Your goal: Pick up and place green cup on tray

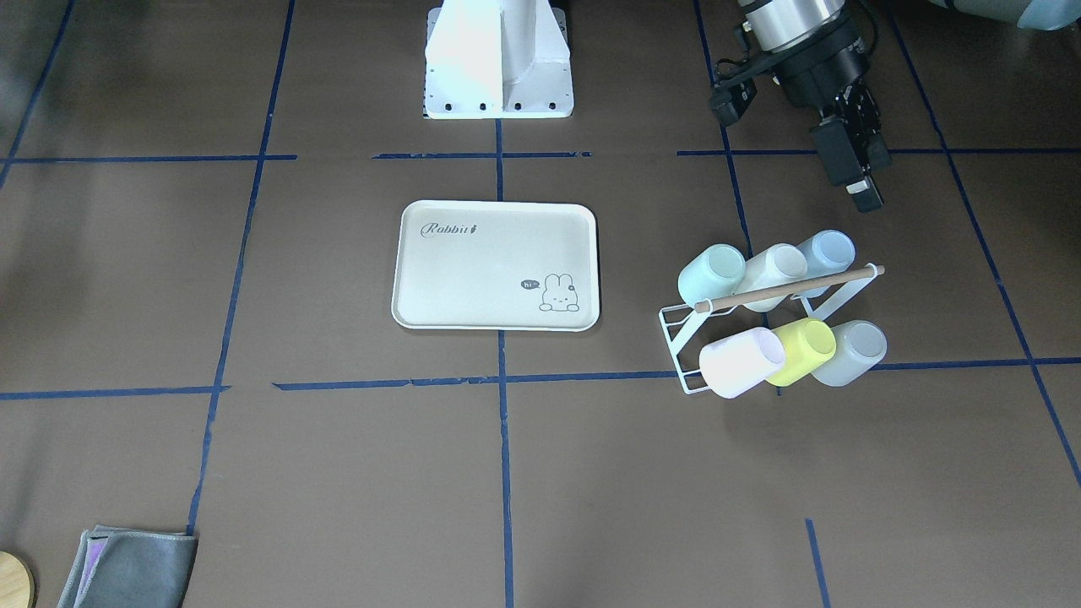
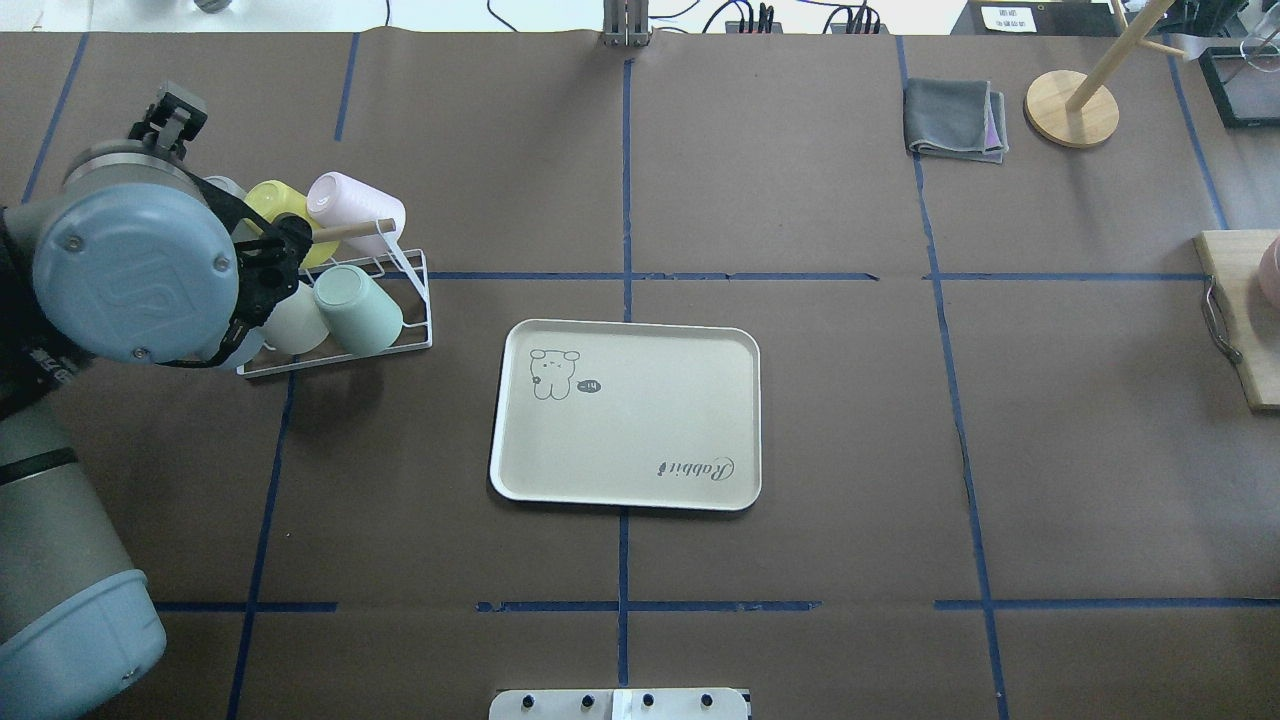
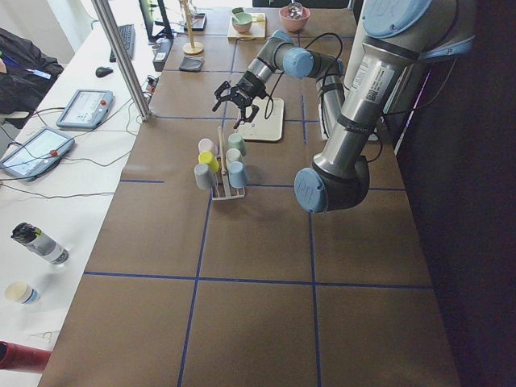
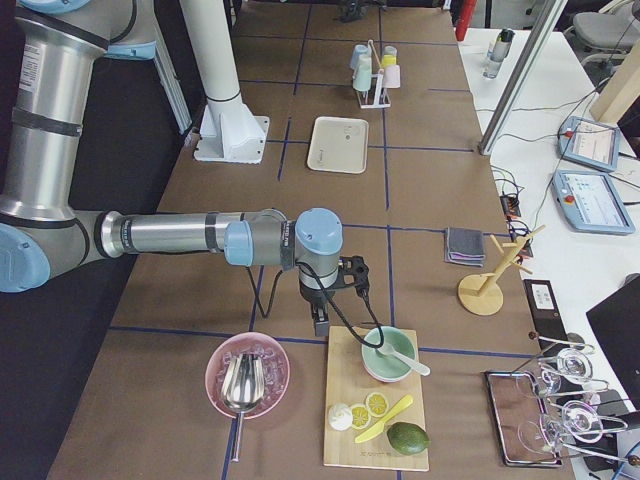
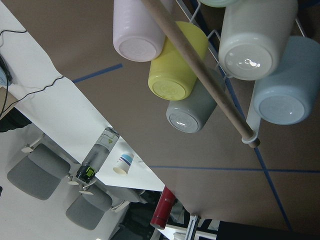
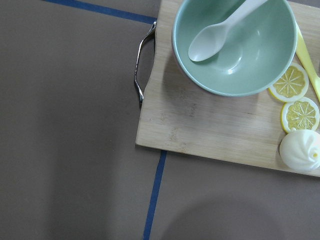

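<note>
Front-facing view: the small pale mint-green plastic cup (image 1: 709,274) lies tilted on a white wire rack (image 1: 676,325) at centre right. It is at the row's end nearest the cream rectangular plastic tray (image 1: 490,270), which lies apart at centre. A cream cup (image 1: 775,268) is just beside it, and a wooden rod (image 1: 790,289) crosses in front. The left gripper (image 1: 866,196) hangs upper right, beyond the rack.

Overhead: the left arm (image 2: 130,270) covers part of the rack.

Left side view: that gripper's fingers are spread.

Right side view: the right gripper (image 4: 320,325) hangs near a bamboo board (image 4: 345,385), lower centre; it is open.
</note>
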`<state>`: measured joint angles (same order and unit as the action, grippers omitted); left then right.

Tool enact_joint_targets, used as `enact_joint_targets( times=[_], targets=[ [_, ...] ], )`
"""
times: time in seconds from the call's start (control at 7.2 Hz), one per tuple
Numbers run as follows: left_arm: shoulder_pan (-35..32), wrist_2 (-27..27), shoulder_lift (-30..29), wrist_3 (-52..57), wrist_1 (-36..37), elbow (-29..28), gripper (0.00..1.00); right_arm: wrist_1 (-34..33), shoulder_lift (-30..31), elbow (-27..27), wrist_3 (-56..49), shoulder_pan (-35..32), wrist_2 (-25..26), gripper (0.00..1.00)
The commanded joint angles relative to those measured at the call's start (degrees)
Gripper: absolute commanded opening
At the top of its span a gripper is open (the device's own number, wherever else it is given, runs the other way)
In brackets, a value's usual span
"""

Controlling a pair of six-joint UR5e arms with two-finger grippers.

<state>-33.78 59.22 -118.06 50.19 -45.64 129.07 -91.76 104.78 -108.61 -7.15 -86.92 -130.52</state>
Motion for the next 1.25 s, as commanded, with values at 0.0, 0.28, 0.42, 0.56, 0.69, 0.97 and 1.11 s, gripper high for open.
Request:
enact_joint_targets(
  times=[0.0, 0.28, 0.42, 0.56, 0.69, 0.97, 1.11],
  targets=[
    [4.4, -1.2, -0.5, 0.3, 1.3, -1.1, 1.00, -0.1, 0.1, 0.2, 0.0, 0.0, -0.1, 1.00],
    [6.7, -1.0, -1.9, -1.7, -2.8, -5.1, 1.00, 0.0, 0.1, 0.6, -0.1, 0.0, 0.0, 1.00],
    [7.7, -1.1, -3.0, -1.9, -4.3, -8.5, 1.00, 0.0, 0.1, 0.7, -0.1, 0.0, 0.0, 1.00],
    [8.4, -2.5, -3.1, -2.7, -4.6, -9.5, 1.00, 0.0, 0.1, 0.8, -0.1, 0.0, 0.0, 1.00],
    [9.8, -3.8, -3.2, -3.1, -4.6, -11.2, 1.00, 0.0, 0.1, 0.8, -0.1, 0.0, 0.0, 1.00],
    [10.1, -4.2, -3.2, -3.1, -7.1, -15.5, 1.00, 0.0, 0.0, 0.7, -0.1, 0.0, 0.0, 1.00],
    [10.9, -5.7, -3.1, -3.1, -9.5, -17.9, 1.00, 0.0, 0.0, 0.7, -0.1, 0.0, 0.0, 1.00]
  ],
)
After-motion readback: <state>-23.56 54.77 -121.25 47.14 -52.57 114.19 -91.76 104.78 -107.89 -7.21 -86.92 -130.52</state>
